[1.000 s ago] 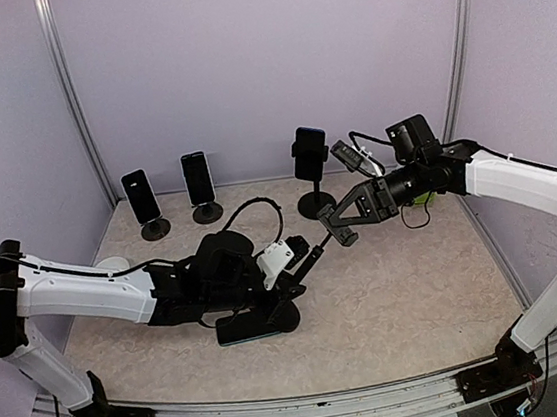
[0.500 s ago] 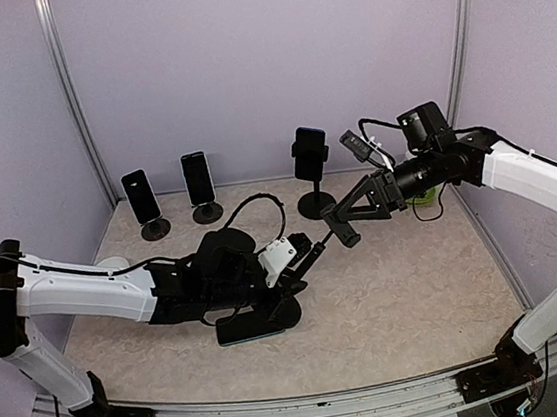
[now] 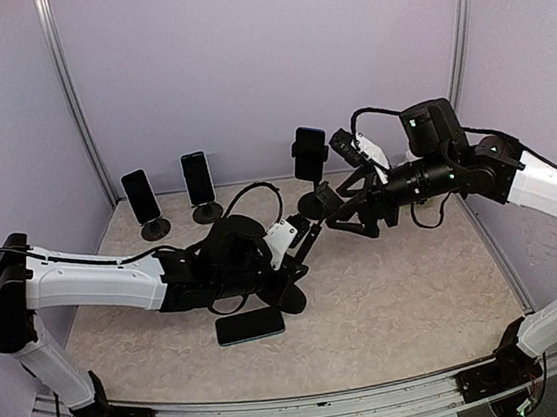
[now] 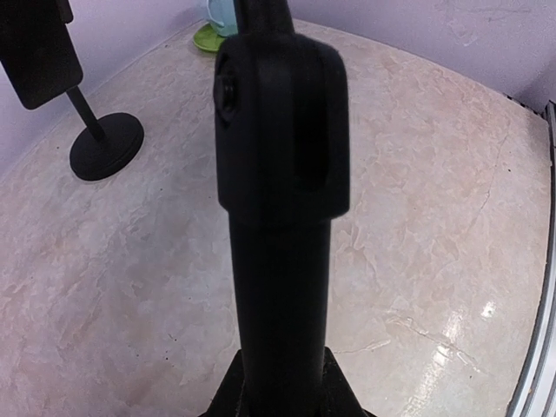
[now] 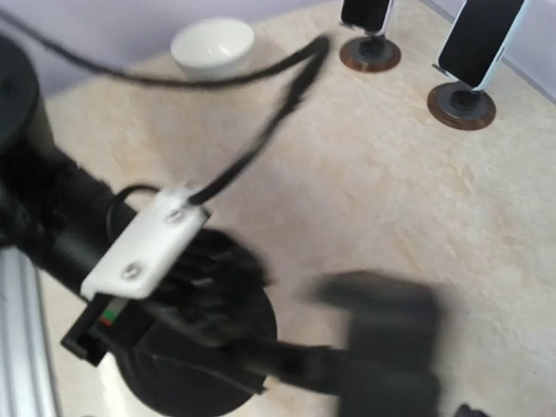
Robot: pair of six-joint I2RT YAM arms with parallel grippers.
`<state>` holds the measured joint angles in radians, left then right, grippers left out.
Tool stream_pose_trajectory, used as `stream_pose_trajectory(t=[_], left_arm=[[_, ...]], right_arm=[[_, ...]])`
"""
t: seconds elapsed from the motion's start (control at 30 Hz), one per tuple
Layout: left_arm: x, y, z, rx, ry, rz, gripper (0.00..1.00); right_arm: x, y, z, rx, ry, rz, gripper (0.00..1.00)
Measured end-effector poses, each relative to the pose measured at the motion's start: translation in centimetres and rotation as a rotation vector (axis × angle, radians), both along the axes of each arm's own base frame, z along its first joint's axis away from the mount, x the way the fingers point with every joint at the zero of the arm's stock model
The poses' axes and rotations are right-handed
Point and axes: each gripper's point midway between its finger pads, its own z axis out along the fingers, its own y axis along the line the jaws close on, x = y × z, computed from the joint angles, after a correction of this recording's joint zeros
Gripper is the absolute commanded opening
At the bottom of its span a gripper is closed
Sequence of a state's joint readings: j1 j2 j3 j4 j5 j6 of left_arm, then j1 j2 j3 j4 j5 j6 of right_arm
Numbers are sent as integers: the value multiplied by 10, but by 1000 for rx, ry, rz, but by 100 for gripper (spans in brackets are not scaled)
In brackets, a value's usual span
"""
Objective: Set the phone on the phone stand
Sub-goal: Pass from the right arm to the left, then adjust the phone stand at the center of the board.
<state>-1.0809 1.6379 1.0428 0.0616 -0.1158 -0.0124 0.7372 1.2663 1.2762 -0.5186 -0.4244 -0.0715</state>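
Observation:
The black phone lies flat on the table, in front of my left arm. My left gripper is shut on the stem of the black phone stand. That stem fills the left wrist view, rising from between my fingers. The stand's round base hangs tilted just right of the phone. Its cradle head points up toward my right gripper, which stands open beside the head. In the right wrist view the head is a blur, and the base lies below the left gripper.
Three other stands, each carrying a phone, line the back wall. A white bowl sits at the left side. A green saucer with a cup is at the far right. Purple walls close in the table.
My right gripper has opened and let go of the stand's cradle head, its arm swinging higher. My left gripper has shifted the stand slightly back, uncovering the phone.

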Motion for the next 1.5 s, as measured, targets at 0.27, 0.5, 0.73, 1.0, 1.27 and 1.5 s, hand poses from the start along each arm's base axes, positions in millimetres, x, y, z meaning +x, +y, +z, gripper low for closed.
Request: stream_pose_trajectory(t=[0.27,0.5,0.73,1.0,1.27,1.5], left_arm=[[4,1,-2,5,40,32,0],[1,0,-3,4,45,29,0],[0,-2,-1,-1,43,28,0],[-2,-6,2,-13,31,18,0],[-4,-4,1,18,0,8,0],[0,-5,10,68,-52,-21,0]], right_arm=[[24,13,-35,-217,-138,-154,78],[43,9,-52,-359,-231,-279,66],[49,4,-47,-385,-269,-317,40],[41,0,-42,-428,-250,-284,30],[33,-4,-44,-462,-166,-228,28],[28,-9,-42,-444,-88,-196,44]])
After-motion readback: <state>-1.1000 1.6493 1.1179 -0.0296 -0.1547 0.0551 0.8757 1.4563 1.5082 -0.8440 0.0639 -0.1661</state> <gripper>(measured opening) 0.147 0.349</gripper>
